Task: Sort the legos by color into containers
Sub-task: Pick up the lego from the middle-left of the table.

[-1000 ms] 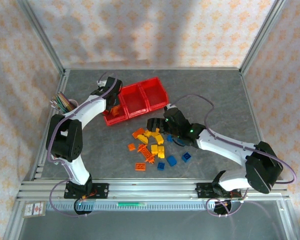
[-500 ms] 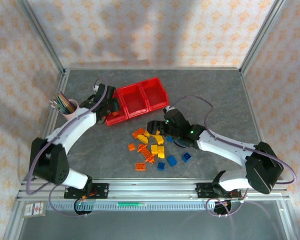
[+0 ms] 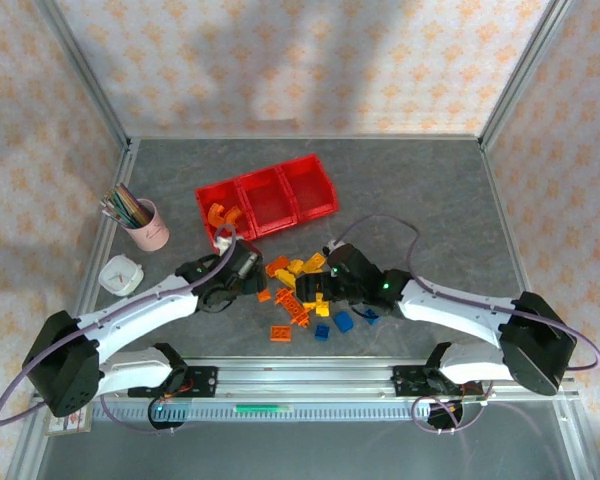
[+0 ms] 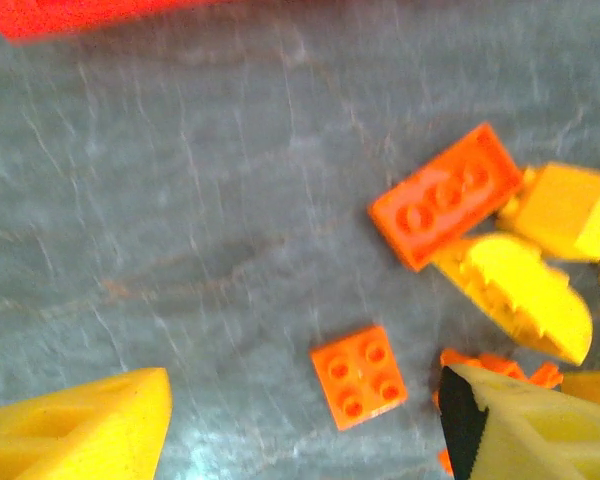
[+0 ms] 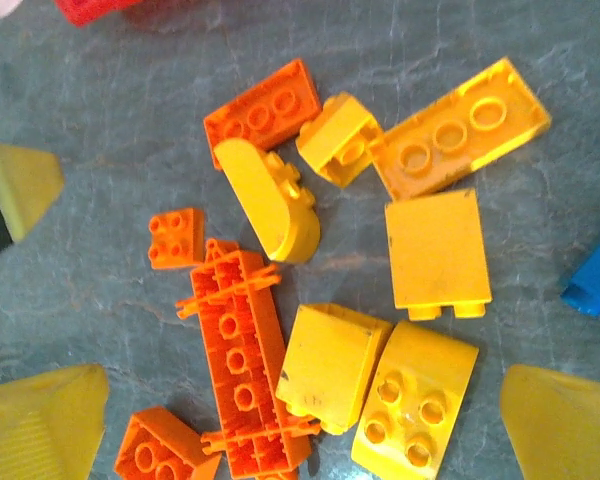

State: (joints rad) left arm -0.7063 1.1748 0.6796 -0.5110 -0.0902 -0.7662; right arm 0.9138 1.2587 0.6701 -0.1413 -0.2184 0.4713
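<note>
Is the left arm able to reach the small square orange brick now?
Probably yes: the left gripper hangs open above the small orange brick, which lies flat between its fingers with bare table around it, apart from the other legos.

Lab robot cell: aluminium frame (image 3: 310,372), patterned backdrop (image 3: 300,60).

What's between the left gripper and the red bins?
Left wrist view: a small orange lego sits inside the open left gripper, then bare table up to the red bins.
</note>
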